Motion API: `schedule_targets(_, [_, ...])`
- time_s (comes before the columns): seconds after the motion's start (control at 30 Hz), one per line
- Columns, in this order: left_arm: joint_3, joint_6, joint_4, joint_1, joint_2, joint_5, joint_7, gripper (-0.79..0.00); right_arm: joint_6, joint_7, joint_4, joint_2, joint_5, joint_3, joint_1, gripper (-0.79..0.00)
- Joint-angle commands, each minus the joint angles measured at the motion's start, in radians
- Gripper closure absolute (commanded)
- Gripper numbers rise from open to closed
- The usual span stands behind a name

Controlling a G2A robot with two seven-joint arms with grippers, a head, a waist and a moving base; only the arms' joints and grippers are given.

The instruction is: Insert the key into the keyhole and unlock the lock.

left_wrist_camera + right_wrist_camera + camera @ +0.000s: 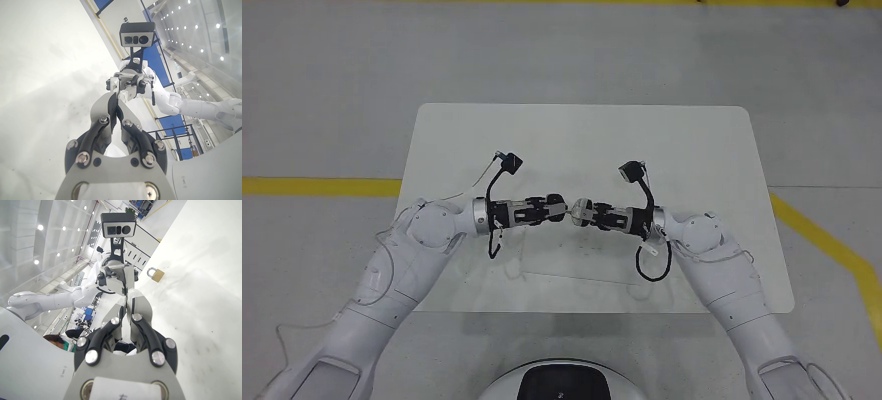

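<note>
**Two tools tip to tip, one padlock on the counter**

Item 1, left tool [115,99]: the ribbed black pads [112,106] are drawn together, with hardly a sliver of a gap at the tips. I cannot tell whether anything thin is pinched between them. It is held level over the middle of the counter [692,150], pointing straight at the other tool.

Item 2, right tool [127,298]: the grey fingers [140,306] are likewise closed to a narrow slit, and I cannot make out anything in the slit. Its tips meet the left tool's tips nose to nose. Each tool's wrist camera faces the other across the join.

Item 3, padlock [156,274]: it has a brass body and a silver shackle, and the shackle looks seated in the body. It lies flat on the counter. From the right wrist it sits beyond and to one side of the left tool, apart from both tools and touched by neither.

Item 4, counter: a white top with rounded corners. Both arms reach in over its near edge.

Item 5, surroundings: a grey floor with a yellow line [312,186] running past the counter.
</note>
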Motion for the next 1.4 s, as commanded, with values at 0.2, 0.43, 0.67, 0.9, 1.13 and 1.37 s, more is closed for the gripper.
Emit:
schedule_targets(0.2, [-0.001, 0.013, -0.002, 0.004, 0.001, 0.003, 0.005, -0.785, -0.003, 0.005, 0.008, 0.001, 0.010, -0.011, 0.007, 0.000])
schedule_targets(0.43, [-0.161, -0.012, -0.073, 0.068, 0.050, 0.164, 0.051, -0.785, -0.023, -0.036, 0.055, 0.002, 0.032, 0.003, 0.023, 0.000])
schedule_targets(0.67, [-0.478, 0.199, -0.553, 0.426, 0.135, 0.755, 0.070, -0.785, -0.035, -0.138, 0.093, 0.003, 0.000, 0.030, 0.027, 0.000])
schedule_targets(0.9, [-0.482, 0.365, -0.722, 0.596, 0.147, 1.002, -0.037, -0.785, -0.035, -0.138, 0.093, 0.003, 0.000, 0.030, 0.027, 0.000])
schedule_targets(1.13, [-0.339, 0.532, -0.562, 0.420, 0.124, 1.044, -0.076, -0.600, -0.035, -0.138, 0.093, 0.003, 0.000, 0.030, 0.027, 0.000])
schedule_targets(1.37, [-0.285, 0.581, -0.524, 0.360, 0.113, 1.050, -0.088, -0.409, -0.035, -0.138, 0.093, 0.003, 0.000, 0.030, 0.027, 0.000])
